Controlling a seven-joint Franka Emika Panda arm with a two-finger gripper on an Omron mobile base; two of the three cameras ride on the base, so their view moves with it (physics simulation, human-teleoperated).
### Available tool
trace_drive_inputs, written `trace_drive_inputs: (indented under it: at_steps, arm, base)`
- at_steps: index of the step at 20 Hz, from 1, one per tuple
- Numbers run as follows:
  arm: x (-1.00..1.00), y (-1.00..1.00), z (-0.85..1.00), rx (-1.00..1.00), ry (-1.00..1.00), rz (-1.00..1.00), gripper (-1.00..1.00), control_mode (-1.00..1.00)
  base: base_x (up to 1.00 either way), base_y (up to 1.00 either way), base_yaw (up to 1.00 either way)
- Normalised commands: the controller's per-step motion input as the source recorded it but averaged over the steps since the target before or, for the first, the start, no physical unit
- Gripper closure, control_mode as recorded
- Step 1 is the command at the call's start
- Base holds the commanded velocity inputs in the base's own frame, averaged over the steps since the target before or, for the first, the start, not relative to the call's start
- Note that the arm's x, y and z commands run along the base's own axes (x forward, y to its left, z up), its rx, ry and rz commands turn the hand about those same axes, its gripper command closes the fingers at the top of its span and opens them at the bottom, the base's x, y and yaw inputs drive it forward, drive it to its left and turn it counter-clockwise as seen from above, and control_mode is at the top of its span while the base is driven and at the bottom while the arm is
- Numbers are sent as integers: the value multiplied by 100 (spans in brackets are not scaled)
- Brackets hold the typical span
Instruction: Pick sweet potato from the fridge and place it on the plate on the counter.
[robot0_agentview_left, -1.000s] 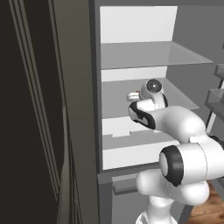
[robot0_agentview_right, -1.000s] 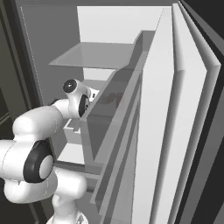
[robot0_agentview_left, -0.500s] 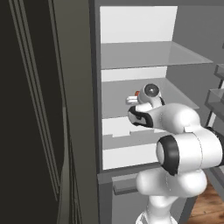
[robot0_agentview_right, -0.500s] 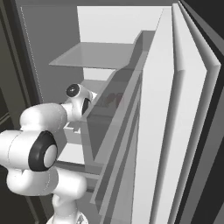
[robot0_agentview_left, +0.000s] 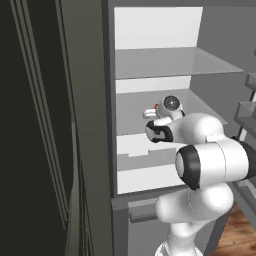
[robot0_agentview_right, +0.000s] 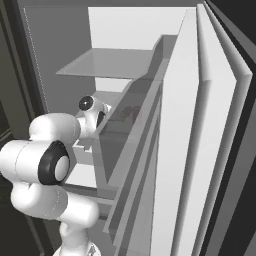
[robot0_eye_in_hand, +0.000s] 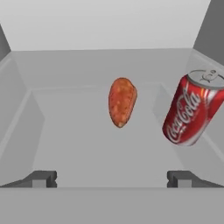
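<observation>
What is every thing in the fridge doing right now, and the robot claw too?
sweet potato: lying loose on the shelf, not held
soda can: upright on the shelf, beside the sweet potato, apart from it
fridge: door open
claw: open, empty, short of the sweet potato

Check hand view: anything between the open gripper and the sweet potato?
Nothing. In the hand view, bare grey shelf runs from the gripper to the sweet potato. The red soda can stands off to one side, clear of that path.

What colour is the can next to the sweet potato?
The can is red with white lettering and a silver top; the hand view shows it best.
</observation>
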Motion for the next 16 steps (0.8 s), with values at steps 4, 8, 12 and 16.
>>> trace_drive_inputs:
  at_steps: [4,8,12,16]
  arm:
    - [5,-1,0,0,0,0,-100,-100]
    - [9,0,0,0,0,0,-100,-100]
    - [13,0,0,0,0,0,-100,-100]
    - [10,0,0,0,0,0,-100,-100]
  base:
    - [0,0,0]
    - [0,0,0]
    - [0,0,0]
    - [0,0,0]
